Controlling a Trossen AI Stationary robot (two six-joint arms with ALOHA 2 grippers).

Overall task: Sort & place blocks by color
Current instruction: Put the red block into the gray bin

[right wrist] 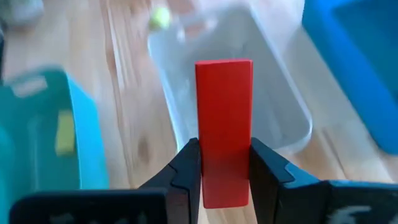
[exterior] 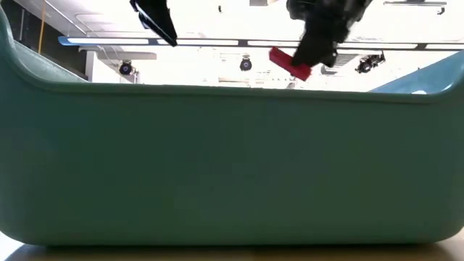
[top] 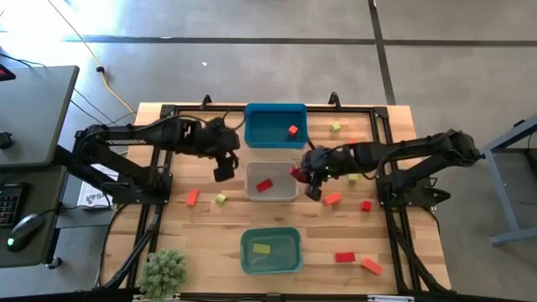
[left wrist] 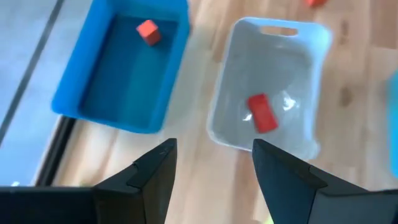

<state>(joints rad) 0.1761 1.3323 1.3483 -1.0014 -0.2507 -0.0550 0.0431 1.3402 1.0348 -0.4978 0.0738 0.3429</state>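
My right gripper (top: pixel 307 179) hovers at the right rim of the clear-grey bin (top: pixel 271 197) and is shut on a red bar (right wrist: pixel 224 106). The bar also shows in the low view (exterior: pixel 290 64). My left gripper (top: pixel 224 172) is open and holds nothing. It hangs above the table left of that bin, which holds one red bar (left wrist: pixel 262 113) lying flat. An orange-red cube (top: pixel 293 130) sits in the blue bin (top: pixel 256 126). A yellow-green bar (top: pixel 262 248) lies in the teal bin (top: pixel 289 262). More red, orange and yellow-green blocks lie on the table. My right gripper pinches the red bar between its two fingers (right wrist: pixel 186 165), which sit on the bar's two long sides near one end (right wrist: pixel 224 177). The bar runs along the fingers and its free end (right wrist: pixel 224 71) sticks out past the fingertips. It is lifted clear and tilted, above the clear-grey bin's right rim.
Loose blocks on the table: orange (top: pixel 192 197) and yellow-green (top: pixel 221 199) left of the grey bin; orange (top: pixel 333 199), red (top: pixel 366 205), yellow-green (top: pixel 353 177) to its right; red (top: pixel 345 257) and orange (top: pixel 372 266) near the front right. A small plant (top: pixel 164 272) stands at the near left corner.
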